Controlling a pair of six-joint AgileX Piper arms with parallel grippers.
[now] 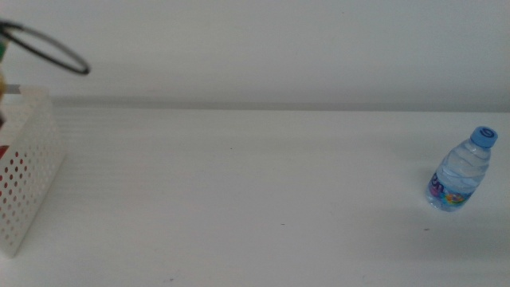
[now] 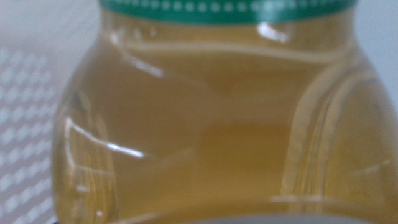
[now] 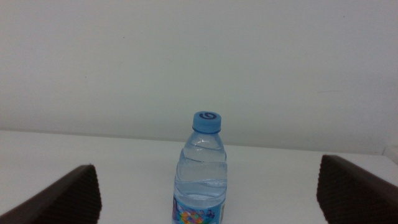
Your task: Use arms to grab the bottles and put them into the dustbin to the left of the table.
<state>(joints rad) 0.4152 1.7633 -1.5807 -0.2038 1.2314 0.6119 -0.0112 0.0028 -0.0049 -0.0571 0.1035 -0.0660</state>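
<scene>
The orange juice bottle [image 2: 211, 124] fills the left wrist view, with the green edge of its label at one end. It hangs close against the camera and hides the left jaws that hold it. The perforated wall of the white dustbin [image 2: 22, 130] shows beside it. In the middle view the dustbin [image 1: 32, 159] stands at the left edge, and the left arm's black cable [image 1: 56, 52] and a bit of the juice bottle show above it. The clear blue-capped water bottle [image 1: 460, 180] stands upright at the far right. My right gripper [image 3: 206, 167] is open, and the water bottle [image 3: 200, 174] stands ahead between its wide-apart jaws, apart from both.
Something red [image 1: 6, 185] shows through the dustbin's holes low down. The white table [image 1: 255, 199] runs bare between the dustbin and the water bottle. A pale wall closes off the back.
</scene>
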